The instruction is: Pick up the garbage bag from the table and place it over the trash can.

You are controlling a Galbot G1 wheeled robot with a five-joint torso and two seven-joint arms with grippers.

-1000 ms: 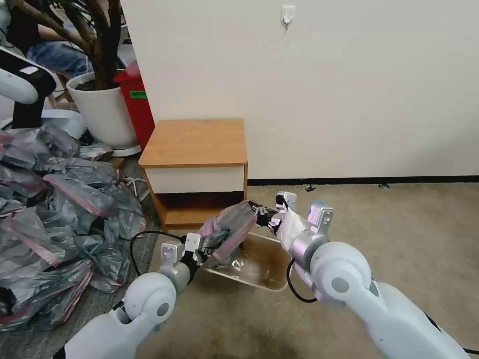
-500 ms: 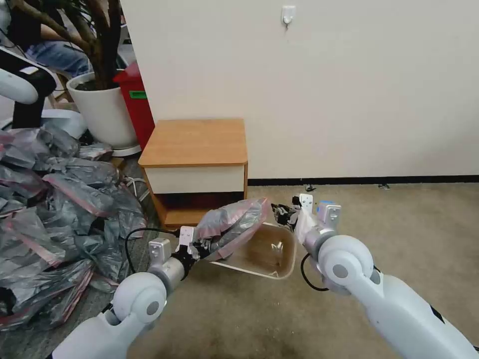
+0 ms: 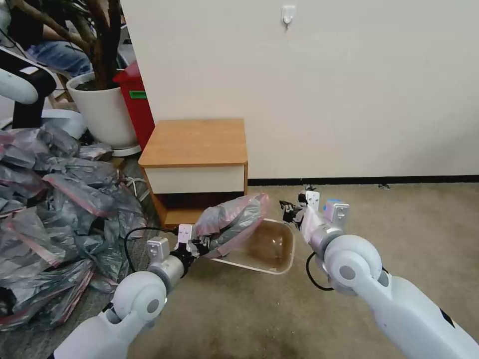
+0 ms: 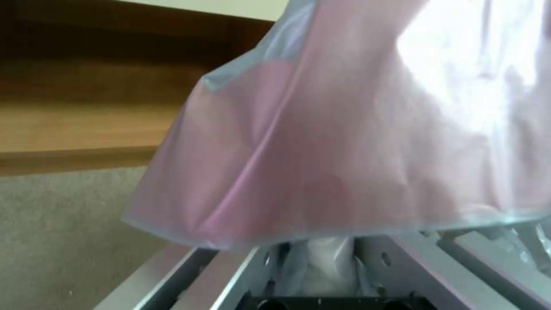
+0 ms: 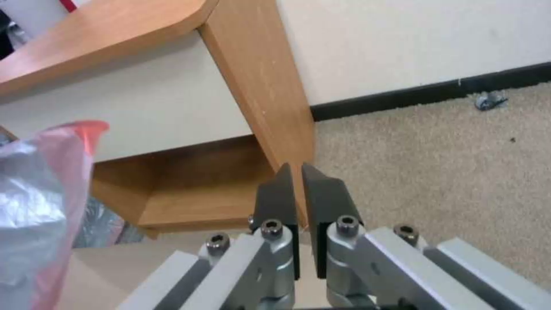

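The garbage bag (image 3: 233,218), grey with a pink-red band, hangs bunched from my left gripper (image 3: 201,245), which is shut on its lower end. The bag sits above the near-left part of the cream trash can (image 3: 288,249), which stands on the carpet in front of the table (image 3: 197,142). In the left wrist view the bag (image 4: 344,129) drapes over my gripper. My right gripper (image 3: 286,209) is shut on nothing just past the trash can's far right corner, apart from the bag. The right wrist view shows its fingers (image 5: 277,189) pressed together, with the bag (image 5: 40,193) off to one side.
A big heap of grey-and-pink bags (image 3: 60,209) fills the floor on the left. Behind it stand a white plant pot (image 3: 102,112) and a red box (image 3: 134,99). The wall (image 3: 324,89) is close behind the table. Open carpet (image 3: 409,224) lies to the right.
My right gripper has let go of the bag's edge and drawn back to the right. The bag stays in my left gripper, a little higher. The trash can has shifted slightly toward the wall.
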